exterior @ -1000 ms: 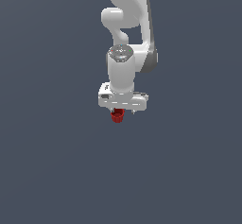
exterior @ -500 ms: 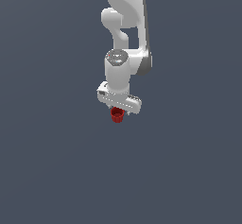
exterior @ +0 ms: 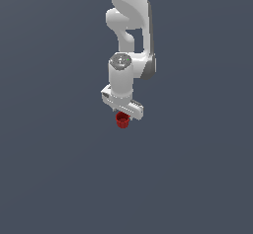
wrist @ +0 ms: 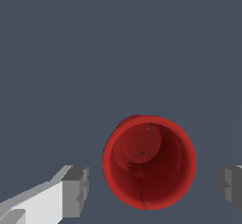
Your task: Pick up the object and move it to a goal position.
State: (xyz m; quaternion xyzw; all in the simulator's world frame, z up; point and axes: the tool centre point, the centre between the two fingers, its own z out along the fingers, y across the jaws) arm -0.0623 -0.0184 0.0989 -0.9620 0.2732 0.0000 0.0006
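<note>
Against a flat slate-grey backdrop, a white robot arm reaches straight down from the top of the exterior view, its wrist ending in a broad white gripper set slightly askew. Directly beneath that gripper sits a small red cup, its body poking out below the white crossbar near the middle of the frame. From the wrist camera, one grey finger pad stands to one side of the cup, the hollow red mouth gapes up between, and the other finger pad waits at the far side. Grey background shows between each pad and the cup's rim, so the gripper is spread wide and touches nothing.
</note>
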